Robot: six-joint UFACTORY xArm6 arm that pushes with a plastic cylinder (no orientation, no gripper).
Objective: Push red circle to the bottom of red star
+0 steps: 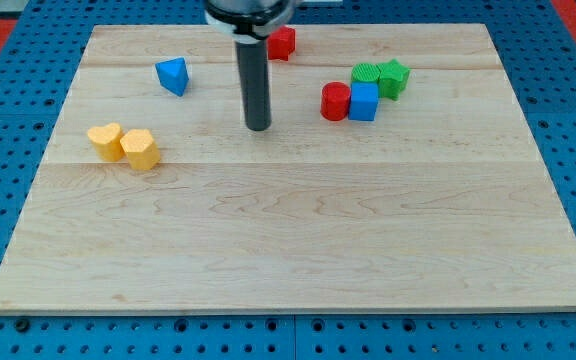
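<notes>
The red circle (pixel 335 101) stands on the wooden board right of centre, touching the blue cube (pixel 364 101) on its right. The red star (pixel 282 42) is near the view's top edge, partly hidden behind the rod. My tip (pixel 258 127) rests on the board left of the red circle and below the red star, touching no block.
A green circle (pixel 366 74) and a green star (pixel 393 77) sit just above the blue cube. A blue triangle (pixel 173 75) lies at upper left. A yellow heart (pixel 105 140) and another yellow block (pixel 140 149) sit together at the left. The board (pixel 288 240) lies on a blue pegboard.
</notes>
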